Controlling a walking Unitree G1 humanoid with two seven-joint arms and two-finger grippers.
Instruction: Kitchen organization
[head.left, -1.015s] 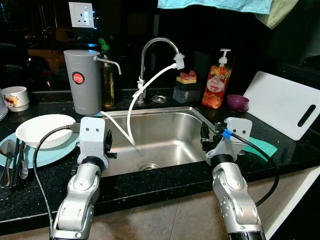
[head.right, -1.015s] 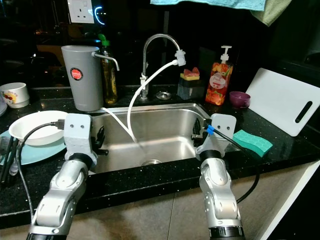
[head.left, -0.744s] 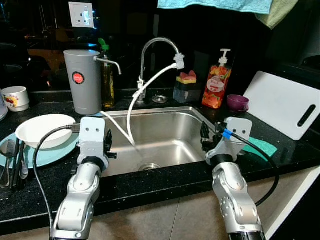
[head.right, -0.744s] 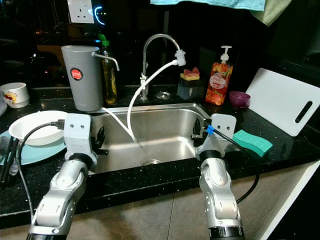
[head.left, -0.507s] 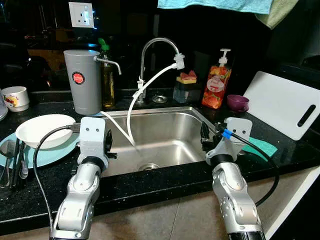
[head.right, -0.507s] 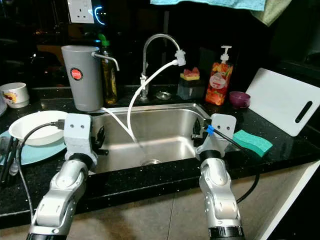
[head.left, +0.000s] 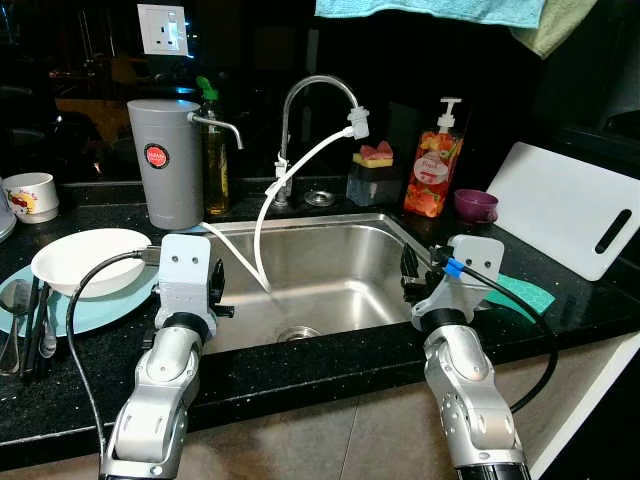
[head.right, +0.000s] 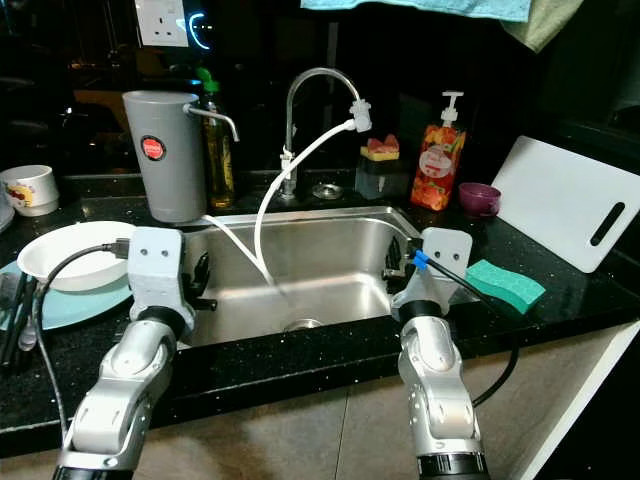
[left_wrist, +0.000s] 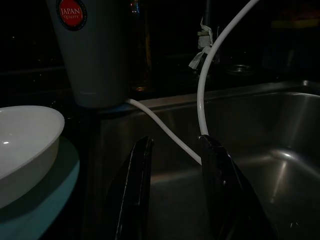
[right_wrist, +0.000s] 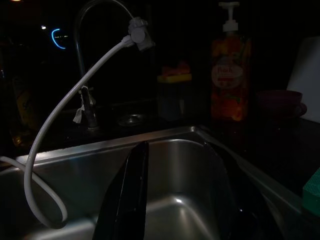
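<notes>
sharp head views, dark backdrop, dim wrist views

Sink basin (head.left: 330, 270) open ahead, white hose (head.left: 262, 225) looping across its left side

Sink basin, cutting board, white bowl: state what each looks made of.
Sink basin: brushed stainless steel, grey with soft reflections. Cutting board: probably plastic, matte white with a slot handle. White bowl: likely glazed ceramic, smooth and glossy; could be melamine.

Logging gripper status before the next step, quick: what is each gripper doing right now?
Left gripper: open, holding nothing, over the sink's left edge.
Right gripper: open, holding nothing, over the sink's right edge.
</notes>
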